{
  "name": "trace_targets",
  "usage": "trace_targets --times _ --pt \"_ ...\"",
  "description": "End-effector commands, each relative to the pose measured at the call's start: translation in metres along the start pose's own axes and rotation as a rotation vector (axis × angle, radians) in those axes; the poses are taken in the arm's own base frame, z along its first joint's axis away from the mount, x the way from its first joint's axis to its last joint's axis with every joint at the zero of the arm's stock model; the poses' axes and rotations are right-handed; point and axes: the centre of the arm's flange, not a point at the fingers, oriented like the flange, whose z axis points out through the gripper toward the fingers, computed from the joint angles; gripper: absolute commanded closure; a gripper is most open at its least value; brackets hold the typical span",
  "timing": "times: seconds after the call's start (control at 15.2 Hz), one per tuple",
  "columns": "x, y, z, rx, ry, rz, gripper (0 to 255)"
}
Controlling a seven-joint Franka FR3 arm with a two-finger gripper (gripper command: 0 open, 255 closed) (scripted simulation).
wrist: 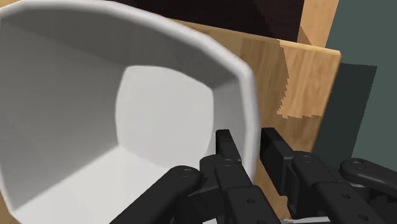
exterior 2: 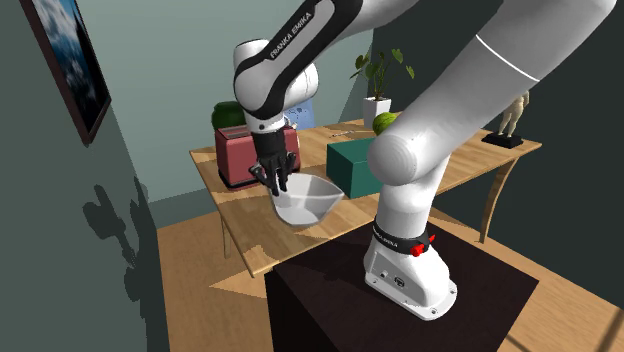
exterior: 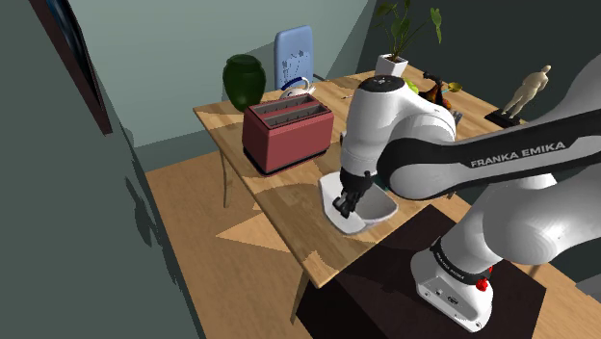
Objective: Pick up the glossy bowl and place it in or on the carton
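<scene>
A plain white bowl [exterior 2: 308, 200] with angular sides sits near the front edge of the wooden table [exterior: 279, 217]. My black gripper [exterior 2: 275, 185] comes down from above and is shut on the bowl's rim. In the wrist view one finger is inside the bowl [wrist: 127, 127] and the other is outside, with my gripper [wrist: 252, 145] clasping the wall between them. In the shoulder view my gripper [exterior: 343, 204] stands over the bowl [exterior: 374, 214], which the arm partly hides. A teal carton [exterior 2: 352, 165] stands on the table just behind the bowl. I cannot tell whether the bowl is off the table.
A red toaster [exterior: 287, 133] stands at the back of the table, with a dark green vase [exterior: 243, 79] and a pale blue item [exterior: 294, 58] behind it. A potted plant [exterior: 400, 39] and a figurine [exterior: 525, 91] are farther off. The dark stand [exterior: 385, 299] adjoins the table's front.
</scene>
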Motion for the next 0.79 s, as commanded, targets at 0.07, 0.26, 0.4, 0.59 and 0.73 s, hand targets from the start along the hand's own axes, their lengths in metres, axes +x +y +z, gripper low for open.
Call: trace_targets --times 0.07,0.26,0.4,0.59,0.73 --pt "-0.003 0.001 -0.016 0.000 0.000 0.000 255" --pt "-0.004 0.002 -0.032 0.000 0.000 0.000 255" --pt "-0.005 0.003 -0.042 0.000 0.000 0.000 255" --pt "-0.006 0.004 -0.058 0.000 0.000 0.000 255" --pt "-0.007 0.005 -0.068 0.000 0.000 0.000 255"
